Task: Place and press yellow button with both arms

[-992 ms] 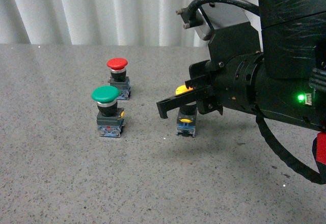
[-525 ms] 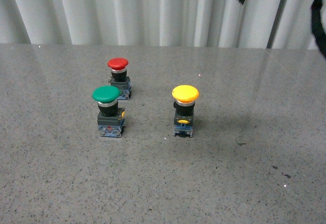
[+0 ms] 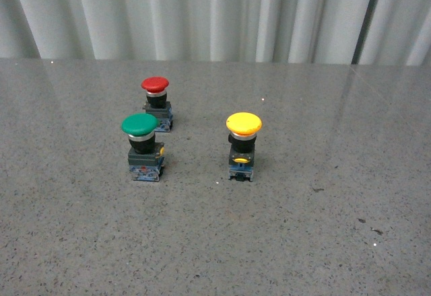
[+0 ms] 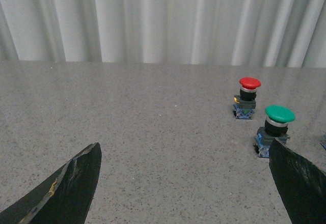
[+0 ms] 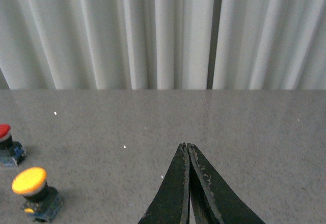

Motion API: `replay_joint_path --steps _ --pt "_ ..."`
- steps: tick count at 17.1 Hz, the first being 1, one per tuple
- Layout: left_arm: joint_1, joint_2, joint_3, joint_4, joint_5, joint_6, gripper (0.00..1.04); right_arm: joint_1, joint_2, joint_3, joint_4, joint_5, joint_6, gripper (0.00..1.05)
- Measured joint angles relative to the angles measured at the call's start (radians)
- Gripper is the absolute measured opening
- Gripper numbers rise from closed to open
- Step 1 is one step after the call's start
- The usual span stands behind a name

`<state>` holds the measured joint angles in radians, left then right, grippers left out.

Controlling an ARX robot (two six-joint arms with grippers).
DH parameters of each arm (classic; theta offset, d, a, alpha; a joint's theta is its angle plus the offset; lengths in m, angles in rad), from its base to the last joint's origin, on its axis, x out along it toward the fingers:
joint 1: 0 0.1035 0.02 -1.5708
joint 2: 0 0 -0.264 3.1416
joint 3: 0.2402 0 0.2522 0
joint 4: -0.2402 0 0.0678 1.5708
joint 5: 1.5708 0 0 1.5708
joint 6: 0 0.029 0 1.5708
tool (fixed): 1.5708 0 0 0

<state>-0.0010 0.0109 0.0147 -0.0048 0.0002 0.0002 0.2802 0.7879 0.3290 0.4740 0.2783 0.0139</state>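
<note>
While neither arm shows in the front view, each wrist view shows its own jaws. The left jaws (image 4: 186, 183) stand wide apart with nothing between the two dark fingers (image 4: 71, 188), one at each lower corner of that picture, over bare grey speckled surface (image 3: 303, 242). The right jaws (image 5: 188, 183) are pressed together, tips meeting in a narrow point, and hold nothing; they hang above the surface, apart from every button.

Inward from the right jaws, the yellow button (image 3: 243, 145) stands upright on its dark base, free of any contact, near the middle of the surface and a little toward its right edge as the front view shows it. Its round yellow cap sits level on a black neck, with a blue and yellow bit at the foot. In the right wrist view it shows again (image 5: 35, 193), well off to one side of the closed tips.

The green button (image 3: 143, 146) stands upright toward the left edge, about level with the yellow one and well apart from it. The red button (image 3: 157, 102) stands just behind the green one, nearer the far edge, close to it; whether the two bases touch I cannot tell. Both show in the left wrist view, the green one (image 4: 275, 131) near one of the open fingers, the red one (image 4: 247, 96) beyond it.

A white pleated curtain (image 3: 215, 13) hangs along the far edge of the surface.
</note>
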Motion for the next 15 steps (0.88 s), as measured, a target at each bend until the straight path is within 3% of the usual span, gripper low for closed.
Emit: replay_joint_path --steps 2,7,15 --pt "0.0 0.0 0.0 0.0 0.0 0.0 0.98 -0.138 -0.184 -0.177 -0.02 -0.135 -0.007 0.02" --pt "0.0 0.0 0.0 0.0 0.0 0.0 0.98 -0.247 -0.296 -0.239 -0.075 -0.253 -0.008 0.02" --pt "0.0 0.0 0.0 0.0 0.0 0.0 0.98 -0.279 -0.373 -0.271 -0.123 -0.277 -0.008 0.02"
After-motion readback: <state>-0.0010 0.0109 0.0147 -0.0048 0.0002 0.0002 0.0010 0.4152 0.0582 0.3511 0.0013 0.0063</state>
